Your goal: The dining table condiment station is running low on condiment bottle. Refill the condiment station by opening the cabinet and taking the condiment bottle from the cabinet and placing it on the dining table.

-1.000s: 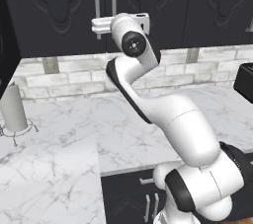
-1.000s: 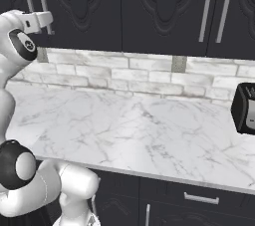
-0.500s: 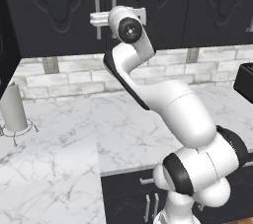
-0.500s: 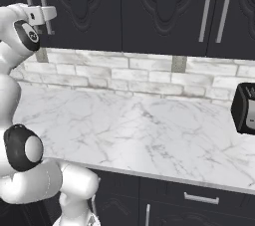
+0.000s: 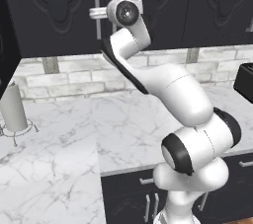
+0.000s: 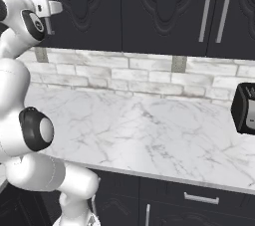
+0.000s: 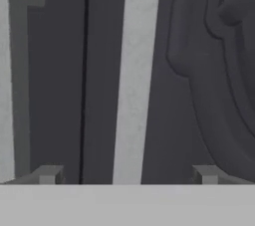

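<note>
The black cabinet (image 5: pixel 54 11) (image 6: pixel 149 6) hangs shut above the counter, with carved doors and long silver bar handles. My gripper (image 5: pixel 95 14) (image 6: pixel 56 7) is raised against its paired handles, fingers level. In the hand view one silver handle (image 7: pixel 134 75) runs upright between my two fingertips (image 7: pixel 50 174), and the gripper (image 7: pixel 127 175) is open around it without touching. A second handle (image 7: pixel 12 70) stands to the left, past the seam between the doors. The condiment bottle is hidden and the dining table is out of view.
A marble counter (image 6: pixel 149 135) with a brick backsplash (image 6: pixel 149 78) runs below the cabinet. On it stand a black toaster (image 6: pixel 244 108) (image 5: pixel 245 82) at the right and a paper-towel holder (image 5: pixel 12 109) at the left. Dark drawers (image 6: pixel 199 197) sit under the counter.
The hand has risen and moved in toward the cabinet handles, and the arm's elbow has lifted. The base and the cabinet doors have not moved.
</note>
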Available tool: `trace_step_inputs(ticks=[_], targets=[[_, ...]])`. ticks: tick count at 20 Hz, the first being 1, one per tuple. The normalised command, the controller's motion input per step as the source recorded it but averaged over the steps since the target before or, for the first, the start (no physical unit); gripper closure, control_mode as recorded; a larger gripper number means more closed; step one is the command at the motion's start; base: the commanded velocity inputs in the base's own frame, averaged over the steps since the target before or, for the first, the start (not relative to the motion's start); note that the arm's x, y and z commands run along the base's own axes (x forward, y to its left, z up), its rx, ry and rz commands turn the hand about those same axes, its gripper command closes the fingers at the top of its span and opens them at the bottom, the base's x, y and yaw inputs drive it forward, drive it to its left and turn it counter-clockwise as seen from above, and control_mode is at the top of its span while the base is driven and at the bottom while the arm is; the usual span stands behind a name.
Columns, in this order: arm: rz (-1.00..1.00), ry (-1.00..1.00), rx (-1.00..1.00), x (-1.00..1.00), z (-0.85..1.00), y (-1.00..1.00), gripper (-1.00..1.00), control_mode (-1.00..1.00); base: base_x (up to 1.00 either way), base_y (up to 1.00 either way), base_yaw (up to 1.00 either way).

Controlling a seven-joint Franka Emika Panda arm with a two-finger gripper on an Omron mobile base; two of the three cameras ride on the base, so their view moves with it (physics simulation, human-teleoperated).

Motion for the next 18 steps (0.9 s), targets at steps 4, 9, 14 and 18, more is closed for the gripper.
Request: trace_step_inputs(ticks=[4, 9, 14, 18], targets=[[0.0, 0.1, 0.0, 0.34, 0.0, 0.0, 1.0, -1.0, 0.0, 0.0, 0.0], [0.0, 0.08, 0.0, 0.28, 0.0, 0.0, 1.0, -1.0, 0.0, 0.0, 0.0], [0.0, 0.0, 0.0, 0.07, 0.0, 0.0, 1.0, -1.0, 0.0, 0.0, 0.0], [0.0, 0.0, 0.0, 0.03, 0.0, 0.0, 1.0, -1.0, 0.0, 0.0, 0.0]])
